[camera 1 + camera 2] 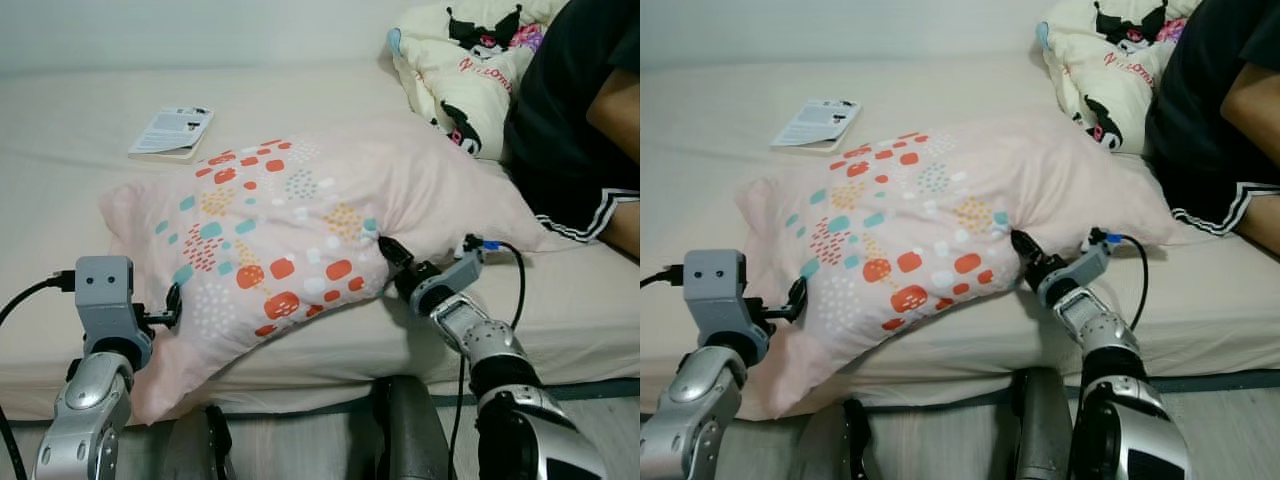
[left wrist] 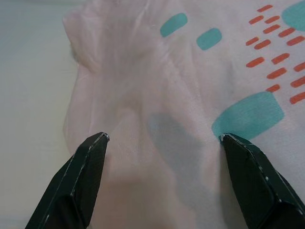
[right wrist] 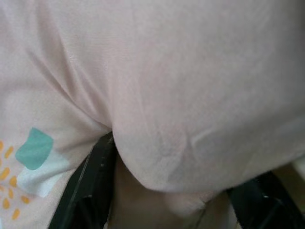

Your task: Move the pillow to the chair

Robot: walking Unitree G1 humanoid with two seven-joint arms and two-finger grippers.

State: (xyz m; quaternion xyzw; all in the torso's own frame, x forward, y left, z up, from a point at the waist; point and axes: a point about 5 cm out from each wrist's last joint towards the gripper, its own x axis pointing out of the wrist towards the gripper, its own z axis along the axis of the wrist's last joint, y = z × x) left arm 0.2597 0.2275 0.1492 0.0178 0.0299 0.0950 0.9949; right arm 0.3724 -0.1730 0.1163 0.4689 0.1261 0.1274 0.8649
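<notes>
A pale pink pillow (image 1: pixel 300 220) with orange and teal spots lies on the bed (image 1: pixel 80 130), its near end hanging over the front edge. My left gripper (image 1: pixel 172 302) is at the pillow's left side. In the left wrist view its two black fingers (image 2: pixel 81 176) stand wide apart, tips against the fabric, gripper (image 2: pixel 162 138) open. My right gripper (image 1: pixel 388 252) presses into the pillow's right underside. In the right wrist view the pillow (image 3: pixel 190 95) bulges between its spread fingers (image 3: pixel 88 186).
A booklet (image 1: pixel 172 132) lies on the bed behind the pillow. At the right sits a person in black clothes (image 1: pixel 580 110), with a cream printed blanket (image 1: pixel 450 60) bunched beside them. The floor (image 1: pixel 300 440) runs along the bed's front edge.
</notes>
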